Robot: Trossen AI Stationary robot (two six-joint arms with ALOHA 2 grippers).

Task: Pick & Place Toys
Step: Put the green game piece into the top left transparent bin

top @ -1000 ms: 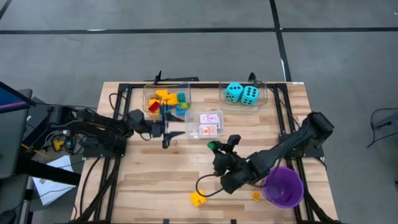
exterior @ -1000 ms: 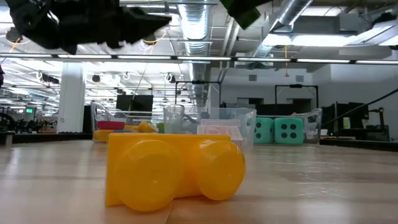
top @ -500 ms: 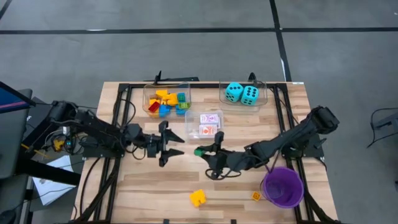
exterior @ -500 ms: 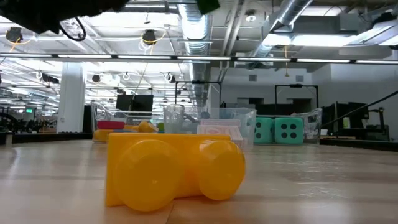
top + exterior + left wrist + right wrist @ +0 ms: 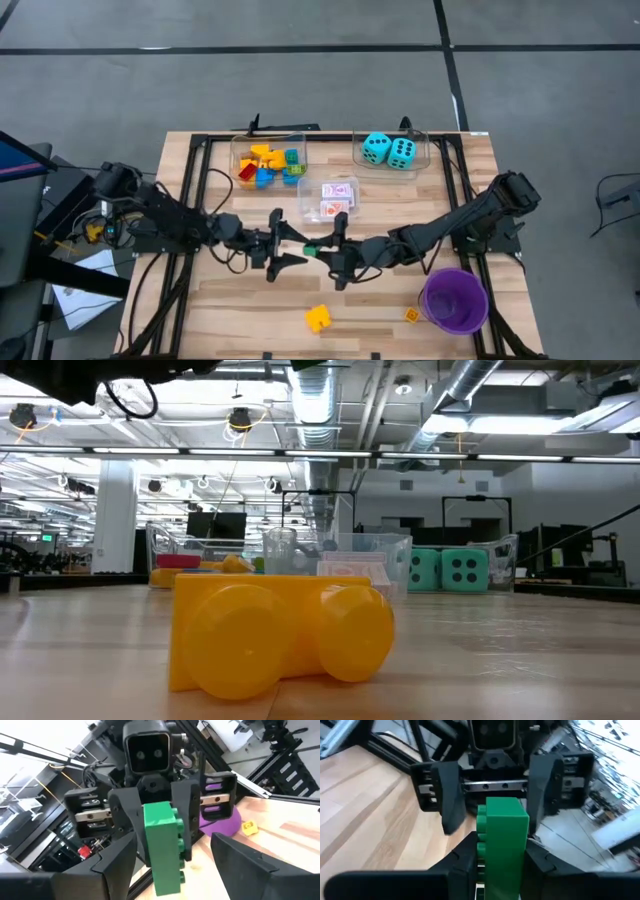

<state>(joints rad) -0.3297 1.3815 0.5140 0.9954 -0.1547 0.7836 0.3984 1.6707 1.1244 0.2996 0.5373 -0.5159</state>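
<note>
1. High view: the wooden table point(image 5: 240, 300) carries the whole scene, and both arms have swung in from their earlier spots to meet nose to nose over its middle

2. The purple cup point(image 5: 455, 300) stands near the right front corner, and three clear bins point(image 5: 268, 163) along the back hold bricks, two turquoise dice point(image 5: 390, 150) and card packs point(image 5: 337, 199)

3. The right gripper point(image 5: 336, 251) is clamped on a green brick point(image 5: 312, 250), which a second ago it held farther right, nearer the cup

4. The left gripper point(image 5: 292, 243) has left the brick bin and now faces that brick with its jaws spread wide on either side, not yet touching

5. This looks like a handover, so the left arm can carry the brick to a bin

6. A yellow brick point(image 5: 318, 318) and a tiny yellow piece point(image 5: 411, 315) lie loose at the front, not yet sorted
</note>
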